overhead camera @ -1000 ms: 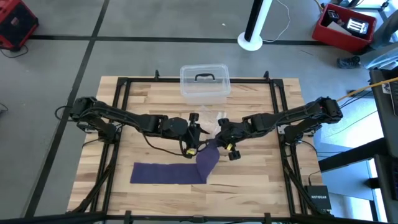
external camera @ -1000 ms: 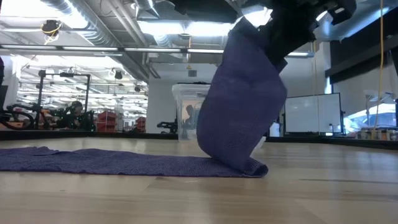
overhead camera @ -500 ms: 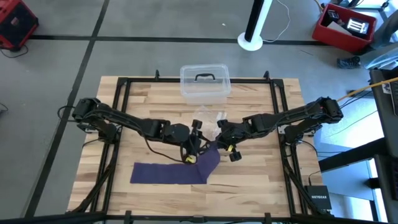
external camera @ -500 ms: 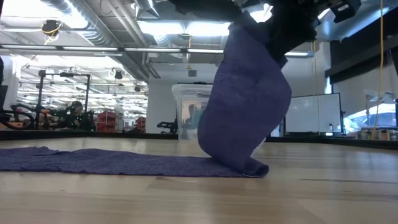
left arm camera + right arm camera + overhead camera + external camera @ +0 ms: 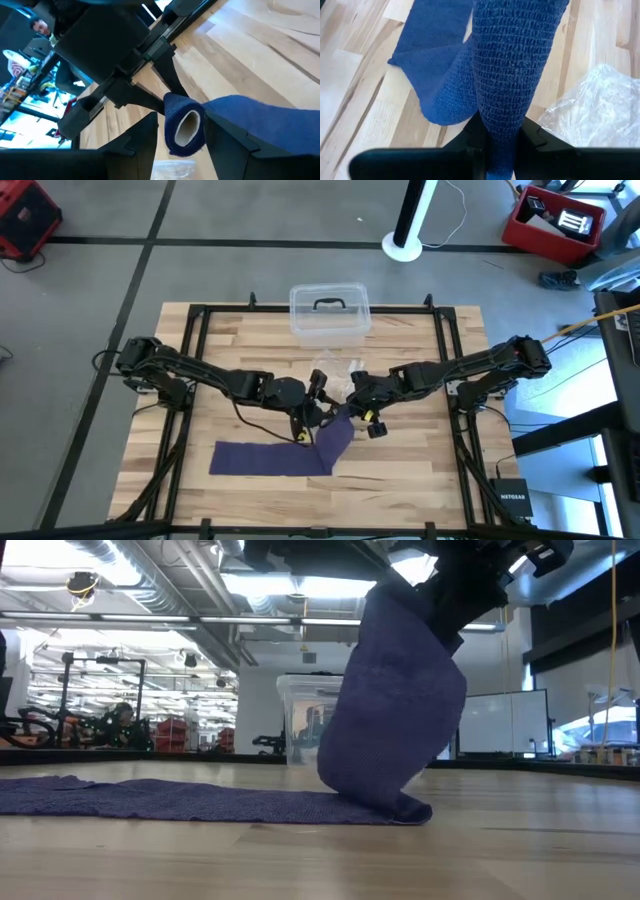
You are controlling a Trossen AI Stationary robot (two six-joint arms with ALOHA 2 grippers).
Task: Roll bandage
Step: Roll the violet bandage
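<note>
Near the middle of the wooden table (image 5: 420, 480), the two arms meet over the bandage (image 5: 275, 457). Most of that dark blue-purple strip lies flat along the near part of the table, running out toward the left arm's side. Its other end rises off the wood, as the low view shows, where a broad fold of fabric (image 5: 395, 710) climbs from a small crease on the table up to the dark tools overhead.

The right tool (image 5: 352, 408) has its fingers drawn narrow and pinches the lifted strip; in the right wrist view the ribbed cloth (image 5: 512, 70) runs straight down between the two dark fingers (image 5: 532, 136).

The left tool (image 5: 312, 418) sits just beside it, its fingers spread fairly wide on either side of the rolled end of the bandage (image 5: 184, 129), a short tube with a pale hollow core. Whether the fingers press on the roll cannot be told.

A clear crinkly plastic bag (image 5: 340, 372) lies just behind the tools, and a clear plastic box with a black handle (image 5: 330, 310) stands at the far edge.
</note>
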